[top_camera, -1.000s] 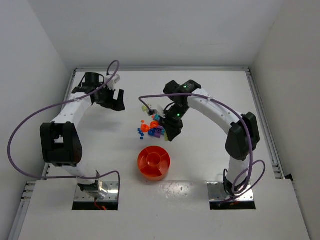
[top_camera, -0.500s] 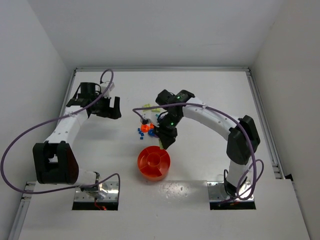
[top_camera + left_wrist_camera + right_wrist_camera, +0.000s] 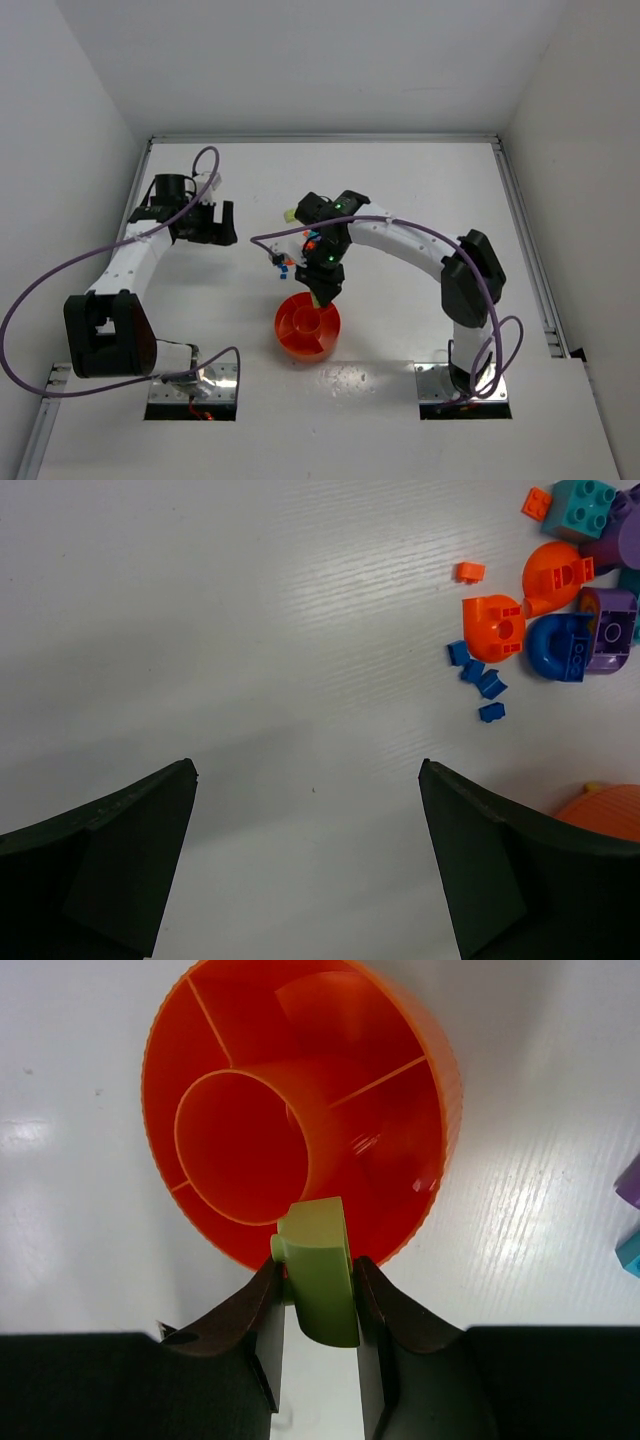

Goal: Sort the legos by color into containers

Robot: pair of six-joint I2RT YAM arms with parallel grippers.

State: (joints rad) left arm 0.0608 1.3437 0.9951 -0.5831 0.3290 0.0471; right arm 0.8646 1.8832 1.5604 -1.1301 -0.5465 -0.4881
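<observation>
Right wrist view: right gripper (image 3: 318,1268) is clamped on a yellow-green brick (image 3: 322,1290), one finger on each flat side. The brick's top end overlaps the near rim of the round orange-red tray (image 3: 445,1100). Beyond that rim lie the centre cup (image 3: 235,1150) and the wedge compartments (image 3: 380,1130), divided by thin walls. Bare table (image 3: 70,1060) borders the tray on all visible sides.

Top external view: the loose legos (image 3: 290,262) lie just beyond the tray's far edge, apart from it. Left gripper (image 3: 205,222) hangs well apart, beyond and left of the tray, jaws spread wide with nothing between them. Small blue bricks (image 3: 478,680) fringe the pile on the side facing it.
</observation>
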